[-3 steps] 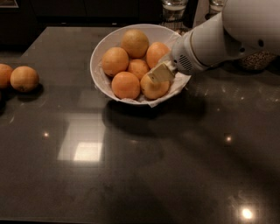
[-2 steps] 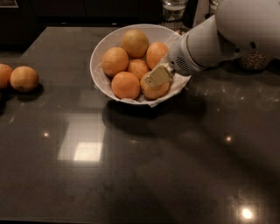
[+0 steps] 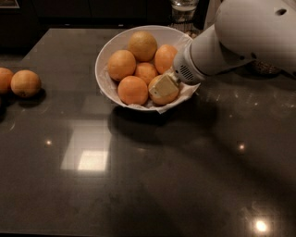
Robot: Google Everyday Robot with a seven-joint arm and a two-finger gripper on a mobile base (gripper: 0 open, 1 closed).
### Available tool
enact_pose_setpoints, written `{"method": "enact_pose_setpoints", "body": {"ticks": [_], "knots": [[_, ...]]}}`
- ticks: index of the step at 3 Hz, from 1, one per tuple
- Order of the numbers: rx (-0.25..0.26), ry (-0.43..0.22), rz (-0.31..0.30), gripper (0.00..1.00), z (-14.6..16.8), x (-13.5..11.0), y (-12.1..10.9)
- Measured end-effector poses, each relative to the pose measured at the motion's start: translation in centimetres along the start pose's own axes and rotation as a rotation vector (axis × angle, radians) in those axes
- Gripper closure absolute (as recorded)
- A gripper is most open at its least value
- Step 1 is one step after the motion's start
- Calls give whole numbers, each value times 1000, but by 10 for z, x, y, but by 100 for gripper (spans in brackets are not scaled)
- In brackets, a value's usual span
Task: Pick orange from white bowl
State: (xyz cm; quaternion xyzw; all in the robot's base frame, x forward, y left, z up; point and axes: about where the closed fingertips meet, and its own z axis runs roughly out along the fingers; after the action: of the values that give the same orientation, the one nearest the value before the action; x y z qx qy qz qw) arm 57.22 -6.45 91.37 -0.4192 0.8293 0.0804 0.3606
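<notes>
The white bowl (image 3: 107,54) with a crinkled paper liner stands at the back middle of the dark table and holds several oranges. My gripper (image 3: 164,88) reaches in from the right, at the bowl's front right. It is part open at the pale yellowish orange (image 3: 163,96) there. One beige finger (image 3: 164,84) lies across the front of this orange and the other finger is hidden behind it. The orange still rests in the bowl. The white arm (image 3: 240,37) covers the bowl's right rim.
Two more oranges (image 3: 25,83) lie on the table at the left edge. A glass jar (image 3: 183,9) stands behind the bowl. A dark counter runs along the back. The table (image 3: 152,176) reflects ceiling lights.
The arm has shifted slightly left and the gripper has settled a little lower on the front-right orange. The bowl and the other oranges have not moved.
</notes>
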Motion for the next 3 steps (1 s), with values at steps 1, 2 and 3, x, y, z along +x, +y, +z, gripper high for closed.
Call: {"method": "enact_pose_setpoints", "body": {"ticks": [1, 2, 3], "knots": [[16, 16, 13, 40, 3, 3, 0], [35, 31, 20, 39, 7, 5, -2], [51, 71, 35, 40, 19, 8, -2]]}}
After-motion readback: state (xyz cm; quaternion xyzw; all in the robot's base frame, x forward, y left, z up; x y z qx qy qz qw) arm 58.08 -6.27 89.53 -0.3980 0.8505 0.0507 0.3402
